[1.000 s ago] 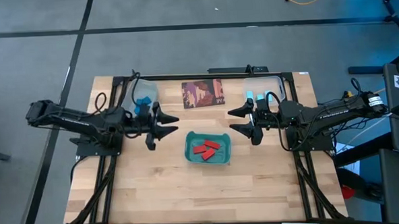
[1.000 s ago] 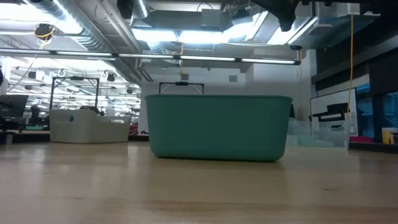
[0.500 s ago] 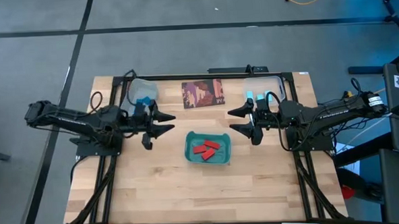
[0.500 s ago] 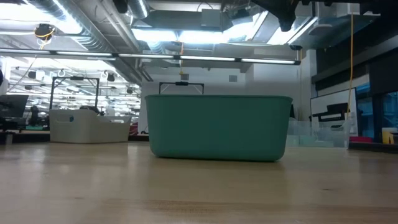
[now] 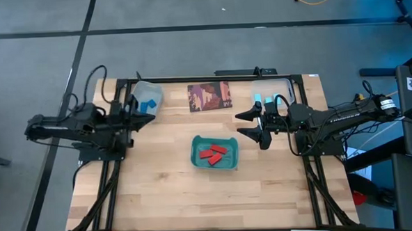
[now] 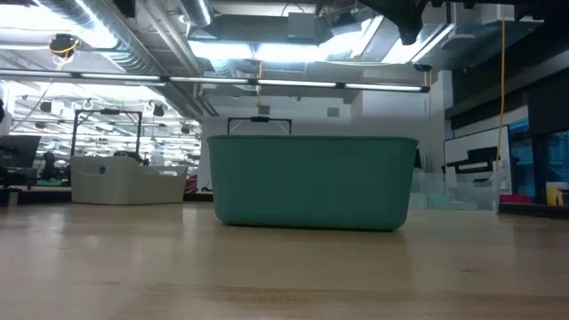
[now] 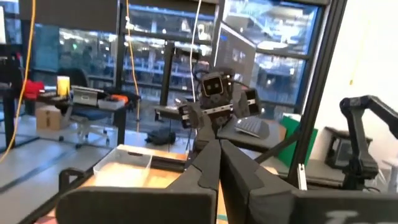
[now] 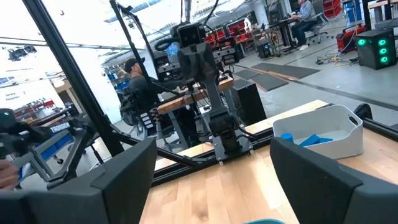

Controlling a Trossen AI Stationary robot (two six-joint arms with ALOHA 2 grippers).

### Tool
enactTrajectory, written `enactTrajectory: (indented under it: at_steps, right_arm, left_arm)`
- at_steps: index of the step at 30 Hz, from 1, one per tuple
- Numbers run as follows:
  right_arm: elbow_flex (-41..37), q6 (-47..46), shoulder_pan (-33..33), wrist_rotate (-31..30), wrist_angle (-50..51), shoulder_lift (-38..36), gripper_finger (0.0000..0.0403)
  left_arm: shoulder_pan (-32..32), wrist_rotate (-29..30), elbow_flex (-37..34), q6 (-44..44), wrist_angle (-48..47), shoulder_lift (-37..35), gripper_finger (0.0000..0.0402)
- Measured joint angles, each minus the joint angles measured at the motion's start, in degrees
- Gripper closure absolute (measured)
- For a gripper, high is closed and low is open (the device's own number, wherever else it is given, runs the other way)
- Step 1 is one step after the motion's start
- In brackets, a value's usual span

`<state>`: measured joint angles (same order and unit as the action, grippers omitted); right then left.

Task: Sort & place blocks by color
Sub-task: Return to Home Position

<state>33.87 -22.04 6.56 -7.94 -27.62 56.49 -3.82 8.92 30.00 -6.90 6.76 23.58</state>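
Note:
Red blocks [image 5: 212, 153] lie flat in the teal tray [image 5: 230, 163] at the table's middle. Dark blue blocks [image 5: 148, 104] lie in a clear bin [image 5: 153, 92] at the far left, also seen in the right wrist view as blue blocks [image 8: 311, 139]. Light cyan blocks [image 5: 262, 99] sit in another clear bin at the far right. My left gripper [image 5: 149, 117] is shut on nothing, just near of the blue blocks' bin; its fingers meet in the left wrist view [image 7: 219, 149]. My right gripper [image 5: 247, 125] stands open right of the tray, empty [image 8: 214, 180].
A brownish-red printed card [image 5: 208, 96] lies at the far middle between the two bins. In the low view the teal tray [image 6: 311, 182] stands on the wooden table top [image 6: 284, 276]. Black frame rails [image 5: 111, 182] run along the table's left and right sides.
My left gripper has drawn back from beside the tray toward the table's left edge and slightly toward the far edge, and it has shut with nothing between its fingers. The blocks, bins and tray have stayed where they were.

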Motion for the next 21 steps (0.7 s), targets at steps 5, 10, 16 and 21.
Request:
enactTrajectory:
  at_steps: [5,10,16,21]
  right_arm:
    - [0.00,0.00,0.00,0.00,0.02,0.00,0.0085]
    - [0.00,-0.07,-0.02,0.00,0.02,0.00,0.0085]
    - [0.00,-0.37,-0.01,0.00,0.05,0.01,0.0085]
    - [0.00,-0.39,-0.01,0.00,0.11,0.02,0.0085]
  left_arm:
    - [1.42,-1.25,-7.90,-3.50,0.48,-8.87,0.0401]
    - [1.69,-1.04,-14.38,-6.32,1.44,-17.99,0.0401]
    - [1.67,-0.21,-18.88,-7.08,2.41,-23.38,0.0401]
    - [1.67,-0.87,-22.01,-9.48,4.04,-23.43,0.0401]
